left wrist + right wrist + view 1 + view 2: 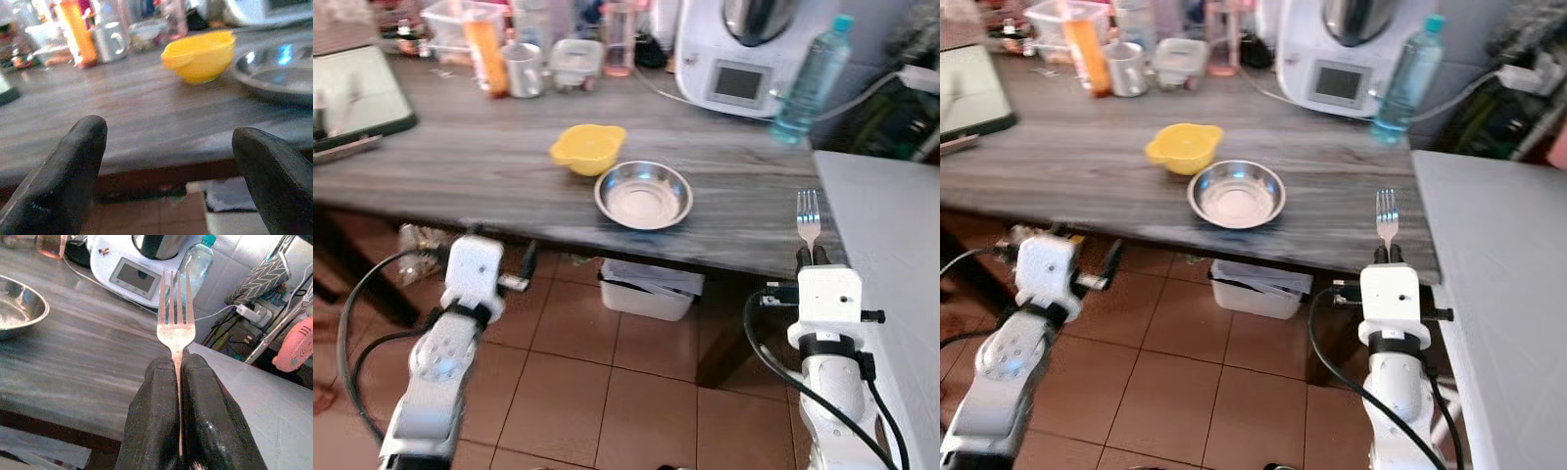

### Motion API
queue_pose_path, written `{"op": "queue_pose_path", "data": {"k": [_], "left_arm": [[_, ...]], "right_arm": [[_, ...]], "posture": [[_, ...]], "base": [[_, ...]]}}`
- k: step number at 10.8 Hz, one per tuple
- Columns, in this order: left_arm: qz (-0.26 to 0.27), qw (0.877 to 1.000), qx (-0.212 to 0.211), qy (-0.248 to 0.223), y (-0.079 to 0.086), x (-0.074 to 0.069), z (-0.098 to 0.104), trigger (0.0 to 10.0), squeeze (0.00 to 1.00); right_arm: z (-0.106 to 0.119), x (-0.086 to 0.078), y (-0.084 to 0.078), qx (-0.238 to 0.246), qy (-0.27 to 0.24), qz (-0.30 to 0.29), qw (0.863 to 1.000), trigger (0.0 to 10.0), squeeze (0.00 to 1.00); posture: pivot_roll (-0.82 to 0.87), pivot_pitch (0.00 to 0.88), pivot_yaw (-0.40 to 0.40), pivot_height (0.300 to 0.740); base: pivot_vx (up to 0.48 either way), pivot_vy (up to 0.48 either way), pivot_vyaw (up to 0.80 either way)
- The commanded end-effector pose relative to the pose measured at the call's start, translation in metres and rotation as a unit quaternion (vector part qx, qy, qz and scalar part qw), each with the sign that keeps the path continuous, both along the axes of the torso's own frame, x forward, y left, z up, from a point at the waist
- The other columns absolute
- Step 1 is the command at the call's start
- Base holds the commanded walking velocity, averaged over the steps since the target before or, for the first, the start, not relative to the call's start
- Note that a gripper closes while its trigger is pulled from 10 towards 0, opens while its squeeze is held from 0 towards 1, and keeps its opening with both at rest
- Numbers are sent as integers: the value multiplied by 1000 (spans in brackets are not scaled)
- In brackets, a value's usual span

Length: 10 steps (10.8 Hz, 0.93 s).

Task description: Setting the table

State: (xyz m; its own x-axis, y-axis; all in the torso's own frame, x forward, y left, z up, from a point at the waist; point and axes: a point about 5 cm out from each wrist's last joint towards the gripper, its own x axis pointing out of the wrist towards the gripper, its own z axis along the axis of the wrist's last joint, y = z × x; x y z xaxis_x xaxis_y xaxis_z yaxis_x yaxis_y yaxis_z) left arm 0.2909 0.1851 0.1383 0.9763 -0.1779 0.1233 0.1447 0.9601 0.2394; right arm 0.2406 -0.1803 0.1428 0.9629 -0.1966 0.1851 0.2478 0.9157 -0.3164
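Grey wood-grain tabletop point(489, 166) spans the upper half of the head views, its near edge above the brown tile floor point(607, 382). Pale grey counter point(891, 245) butts against it at 3 o'clock. White kitchen machine point(744, 54) stands at the back, about 1 o'clock from the steel bowl point(643, 194), with a blue-capped water bottle point(811, 80) just beside it at 3 o'clock. White bin point(649, 289) sits on the floor under the tabletop edge. A cutting board with cutlery on it lies at far 9 o'clock. Steel bowl sits near the front edge, centre; yellow bowl point(587, 147) touching or just beside it at 11 o'clock. Back at 11 o'clock: orange bottle point(485, 54), metal mug point(522, 70), lidded tub point(576, 61), pink cup point(619, 37), clustered close. Left gripper point(168, 171) is just short of the front edge of the tabletop, at 8 o'clock from the steel bowl, fingers point(63, 171) spread wide with nothing between them, pointed at the yellow bowl. Right gripper point(819, 257) is at the tabletop's front right corner, 4 o'clock from the steel bowl, well apart from it; fingers pressed together, pinching the fork point(174, 318) by its handle. Fork about level, tines forward, above the tabletop edge.
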Motion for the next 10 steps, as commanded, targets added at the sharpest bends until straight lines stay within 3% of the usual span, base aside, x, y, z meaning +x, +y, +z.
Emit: {"op": "queue_pose_path", "data": {"k": [1, 10], "left_arm": [[-18, 1000, -2, -10, -7, 1, 7, 10000, 0], [-44, 999, -22, -3, -22, 9, 3, 10000, 0]], "right_arm": [[0, -4, -5, -3, -4, -11, 1000, 10000, 0], [4, -13, -14, -16, -6, -26, 1000, 10000, 0]], "posture": [[125, 127, -37, 740], [69, 111, -34, 740]], "base": [[251, 0, 0], [289, 0, 0]]}}
